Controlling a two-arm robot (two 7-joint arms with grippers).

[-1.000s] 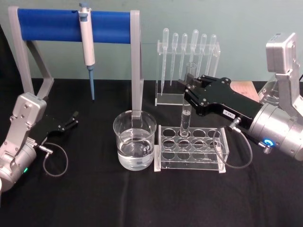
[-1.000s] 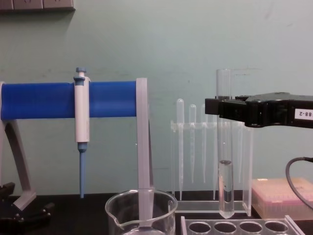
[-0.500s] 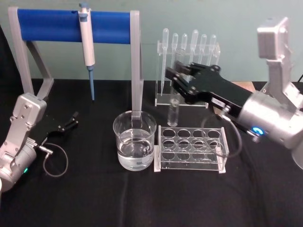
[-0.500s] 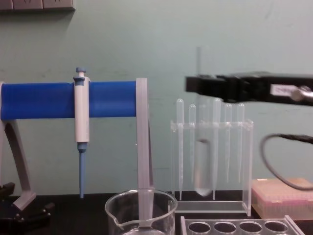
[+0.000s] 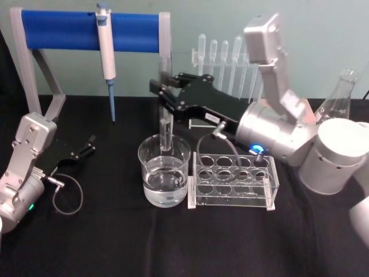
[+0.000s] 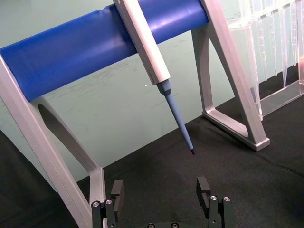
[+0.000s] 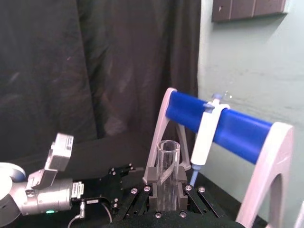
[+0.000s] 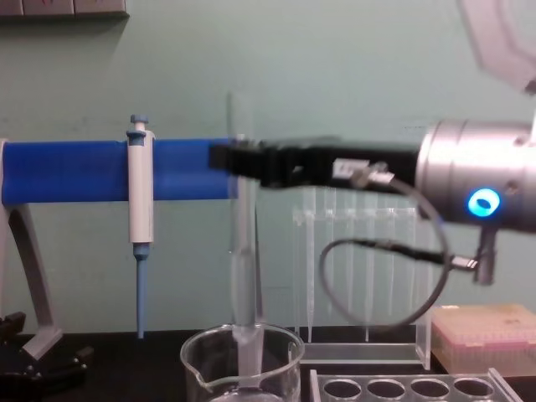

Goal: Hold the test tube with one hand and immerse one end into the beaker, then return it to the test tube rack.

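Right pincer (image 5: 163, 95) reaches in from the right at mid height, directly above the beaker (image 5: 151, 183). It is clamped on the upper part of the test tube (image 5: 166, 131). The tube hangs upright, its rounded end just inside the beaker's mouth, a little below the rim. I cannot tell whether it meets the liquid. The beaker stands on the tabletop (image 5: 115, 242), just left of the test tube rack (image 5: 230, 197). Left pincer (image 5: 87, 147) sits low at far left, fingers apart.
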